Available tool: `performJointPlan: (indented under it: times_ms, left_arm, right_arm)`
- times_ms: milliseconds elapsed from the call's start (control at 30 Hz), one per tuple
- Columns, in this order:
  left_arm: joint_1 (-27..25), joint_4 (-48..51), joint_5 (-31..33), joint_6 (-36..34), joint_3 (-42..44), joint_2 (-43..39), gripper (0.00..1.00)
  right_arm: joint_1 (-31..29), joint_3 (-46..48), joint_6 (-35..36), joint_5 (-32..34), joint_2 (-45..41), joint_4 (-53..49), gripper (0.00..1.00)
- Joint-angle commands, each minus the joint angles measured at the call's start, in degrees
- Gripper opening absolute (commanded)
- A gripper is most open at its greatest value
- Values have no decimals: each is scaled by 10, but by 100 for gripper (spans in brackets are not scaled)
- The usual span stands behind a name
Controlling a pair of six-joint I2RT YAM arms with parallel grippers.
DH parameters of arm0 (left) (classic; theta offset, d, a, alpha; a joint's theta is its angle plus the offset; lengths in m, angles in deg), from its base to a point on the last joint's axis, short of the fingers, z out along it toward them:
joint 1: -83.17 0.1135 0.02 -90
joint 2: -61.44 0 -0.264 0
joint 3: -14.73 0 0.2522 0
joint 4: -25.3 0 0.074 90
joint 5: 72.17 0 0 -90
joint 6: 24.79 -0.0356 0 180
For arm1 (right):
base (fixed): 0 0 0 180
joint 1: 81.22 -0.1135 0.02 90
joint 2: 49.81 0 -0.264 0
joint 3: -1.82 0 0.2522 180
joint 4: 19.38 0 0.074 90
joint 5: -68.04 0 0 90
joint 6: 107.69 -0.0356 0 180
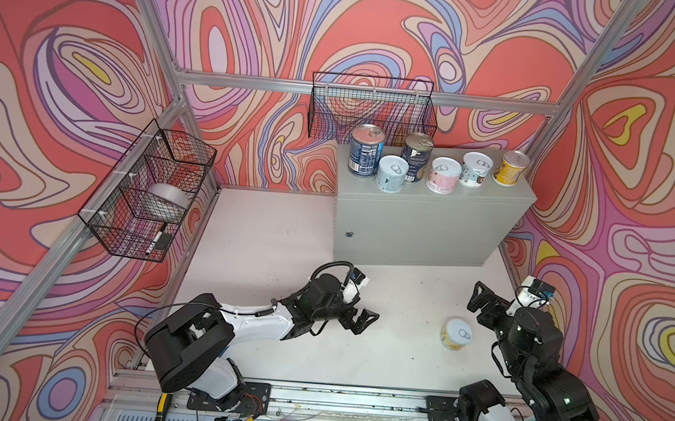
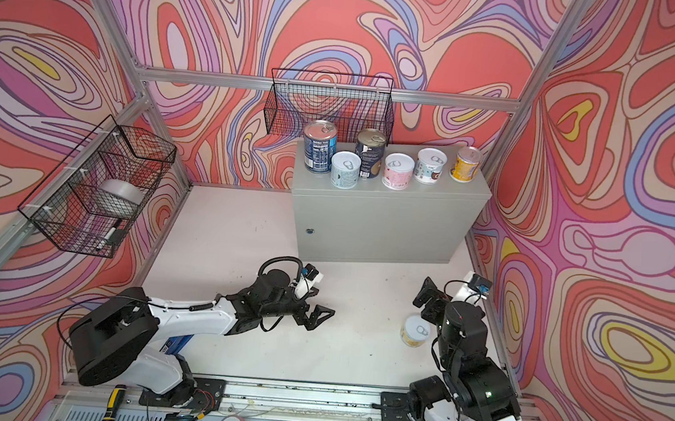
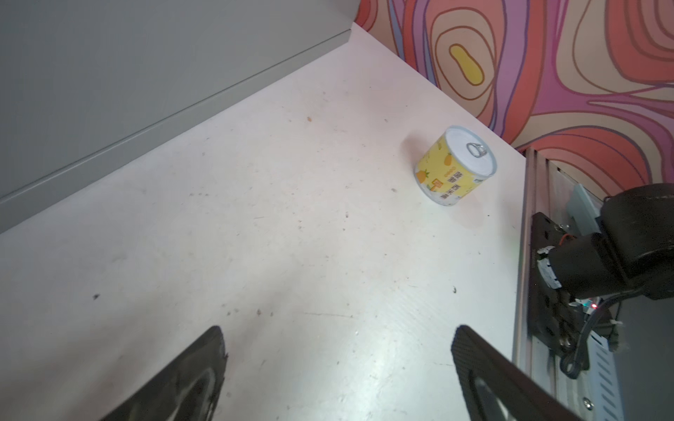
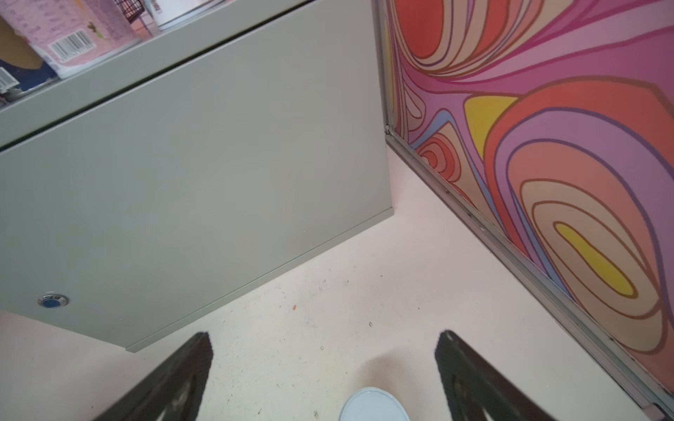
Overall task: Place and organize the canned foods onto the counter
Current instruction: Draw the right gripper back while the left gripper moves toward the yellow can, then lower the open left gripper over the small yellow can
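**Last can at risk**

Six cans [image 1: 443, 175] are set on the counter [image 1: 422, 227]; the yellow can [image 1: 456, 333] stands well in front of it; the left gripper [image 3: 337, 331] and right gripper [image 4: 322, 340] are spread empty; the can could be toppled if clipped by the right gripper.

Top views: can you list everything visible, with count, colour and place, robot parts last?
Table: one, white, cell floor.
Cabinet: one, grey, back right of the table.
Tall cans: two, dark blue, left end of cabinet top.
Short cans: four, pale blue, pink, white-teal, yellow, along cabinet top.
Loose can: one, yellow, upright on table, front right.
Baskets: two, black wire, back wall and left rail.
Tape roll: one, silver, in the left basket.
Left claw: one, black, open, mid-table.
Right claw: one, black, open, just beyond the loose can.
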Motion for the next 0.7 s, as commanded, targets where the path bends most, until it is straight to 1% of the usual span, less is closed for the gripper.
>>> performJointPlan:
  times_ms: [0, 100, 200, 333, 500, 600, 667]
  left_arm:
    - [-22, -21, -21, 16, -35, 39, 100]
    - [-36, -35, -30, 28, -76, 87, 100]
    - [-55, -34, -35, 22, -120, 126, 100]
    - [-74, -23, -57, 9, -170, 172, 100]
    - [-85, -20, -67, 16, -218, 219, 100]
    - [-102, 4, -71, 3, -264, 245, 100]
    - [-118, 39, -70, -20, -303, 265, 100]
  right_arm:
    - [-1, -5, -52, 34, -33, -44, 98]
    - [-1, -4, -64, 47, -59, -49, 99]
    - [0, -8, -64, 49, -72, -50, 98]
    - [-1, -12, -63, 39, -72, -51, 98]
    - [-1, -21, -53, 45, -65, -70, 98]
    - [-1, -22, -43, 35, -73, -63, 97]
    - [-1, -22, -40, 35, -78, -63, 98]
